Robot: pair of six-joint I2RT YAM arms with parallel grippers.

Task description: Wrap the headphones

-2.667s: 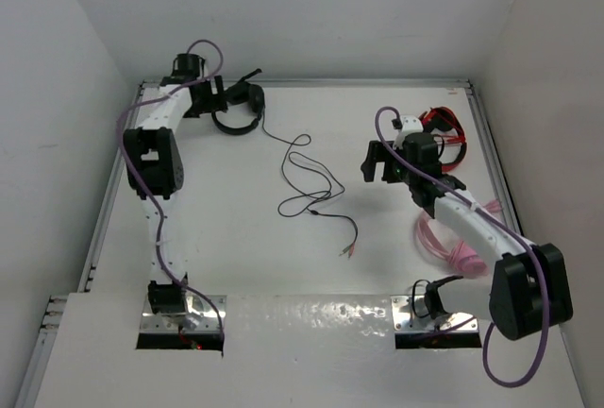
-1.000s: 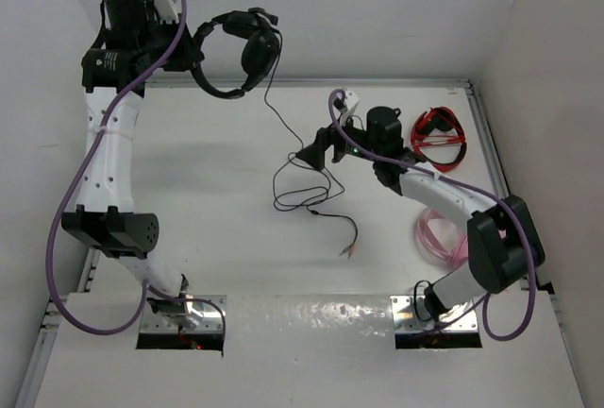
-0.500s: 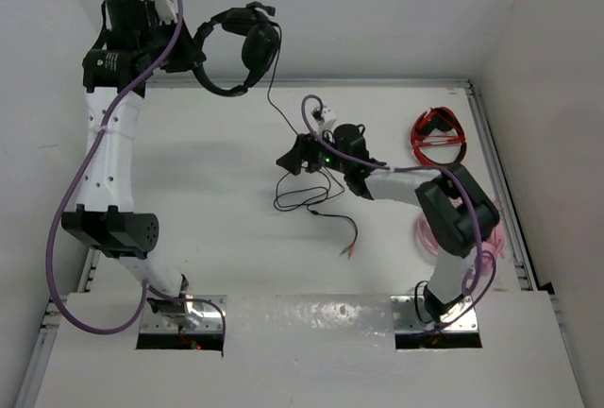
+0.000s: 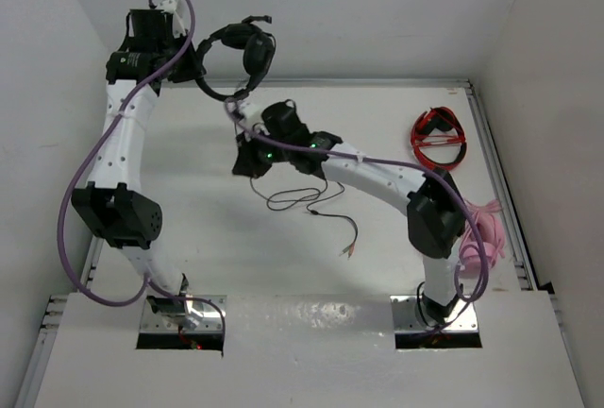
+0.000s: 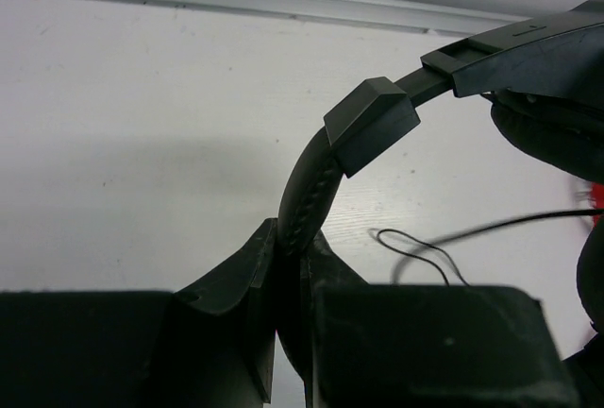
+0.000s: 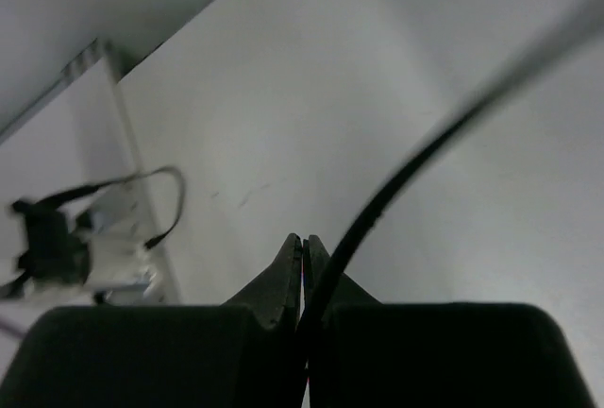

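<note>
The black headphones [image 4: 247, 54] hang in the air over the table's back left, one earcup facing down. My left gripper [image 4: 193, 63] is shut on their padded headband [image 5: 311, 181], which rises from between the fingers [image 5: 255, 266]. The thin black cable [image 4: 297, 195] drops from the earcup to loose loops on the table and ends in a plug [image 4: 351, 249]. Just below the headphones, my right gripper [image 4: 247, 164] is shut on the cable [image 6: 406, 172]. In the right wrist view it runs up and to the right from the closed fingertips [image 6: 291, 257].
A red headset [image 4: 439, 139] lies at the back right near the table's rail. A pink headset [image 4: 481, 224] lies at the right edge, partly behind my right arm. White walls close in the table on three sides.
My right arm has swung left across the table to a spot under the headphones, and its jaws have shut on the cable. The left arm has gripped the headphones and lifted them off the table.
</note>
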